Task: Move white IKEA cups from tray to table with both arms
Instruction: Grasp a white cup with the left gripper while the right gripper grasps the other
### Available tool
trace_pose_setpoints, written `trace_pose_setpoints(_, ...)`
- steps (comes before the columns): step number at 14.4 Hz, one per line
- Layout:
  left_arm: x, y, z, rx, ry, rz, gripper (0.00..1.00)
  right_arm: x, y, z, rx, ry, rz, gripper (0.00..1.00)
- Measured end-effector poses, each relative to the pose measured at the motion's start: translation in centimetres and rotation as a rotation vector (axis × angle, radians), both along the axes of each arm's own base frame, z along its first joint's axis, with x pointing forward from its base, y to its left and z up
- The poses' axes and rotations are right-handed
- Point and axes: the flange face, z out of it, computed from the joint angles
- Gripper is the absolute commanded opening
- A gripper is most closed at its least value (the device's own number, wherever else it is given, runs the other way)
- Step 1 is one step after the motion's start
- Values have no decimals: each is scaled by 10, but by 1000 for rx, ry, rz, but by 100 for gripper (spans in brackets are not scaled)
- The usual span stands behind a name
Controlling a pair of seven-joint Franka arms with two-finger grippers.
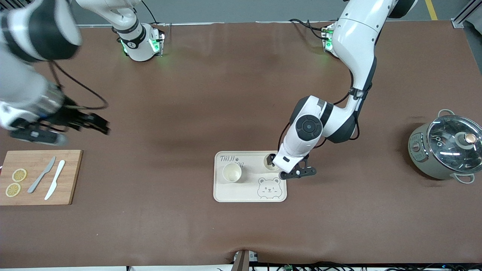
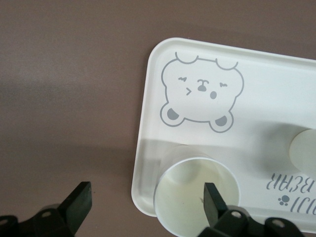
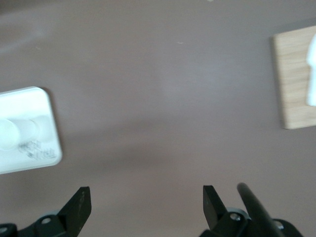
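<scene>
On the broad brown table mat (image 1: pixel 226 94), both small cream-white cups (image 1: pixel 232 173) (image 2: pixel 196 192) stand on the cream bear-printed tray (image 1: pixel 241 194), left gripper (image 2: pixel 145 200) spread over one, right gripper (image 3: pixel 146 200) spread above bare mat.

The left arm's black two-finger gripper (image 2: pixel 145 205) hangs over the corner of a cream-white rounded rectangular tray (image 2: pixel 256 84) printed with a grey bear face (image 2: pixel 201 94), its fingers (image 2: pixel 213 200) spread wide. A small cream-white tapered cup (image 2: pixel 190 190) stands upright on the tray near that corner, one fingertip over its mouth, the other over the brown table mat (image 2: pixel 69 98) beside the tray. A second cream-white cup (image 2: pixel 303 150) stands on the tray farther along, next to grey lettering (image 2: pixel 291 185).
</scene>
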Motion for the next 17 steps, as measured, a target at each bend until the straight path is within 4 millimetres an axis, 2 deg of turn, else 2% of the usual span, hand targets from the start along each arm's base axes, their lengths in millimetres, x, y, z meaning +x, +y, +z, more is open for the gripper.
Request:
trace_pose_setpoints(1, 0, 0, -2, -2, -4, 1, 100, 7, 29, -19, 8, -11, -20, 100)
trace_pose_setpoints(3, -3, 1, -9, -7, -14, 3, 100, 23, 68, -64, 20, -24, -32, 100)
trace_pose_setpoints(5, -10, -1, -20, -11, -20, 8, 100, 40, 92, -109, 29, -37, -26, 100)
trace_pose_setpoints(8, -17, -3, -29, -9, -15, 19, 100, 57, 115, -157, 43, -66, -14, 100)
trace_pose_setpoints(11, -20, -3, -33, -4, -8, 17, 100, 62, 152, -185, 48, -61, 14, 100)
trace_pose_setpoints(15, -21, -4, -35, -3, -5, 16, 100, 55, 192, -201, 50, -51, 47, 100)
trace_pose_setpoints(16, -22, -4, -35, -3, -5, 16, 70, 50, 202, -206, 49, -47, 62, 100)
trace_pose_setpoints(17, -22, -4, -35, -4, -4, 24, 1, 45, 213, -209, 50, -49, 79, 100)
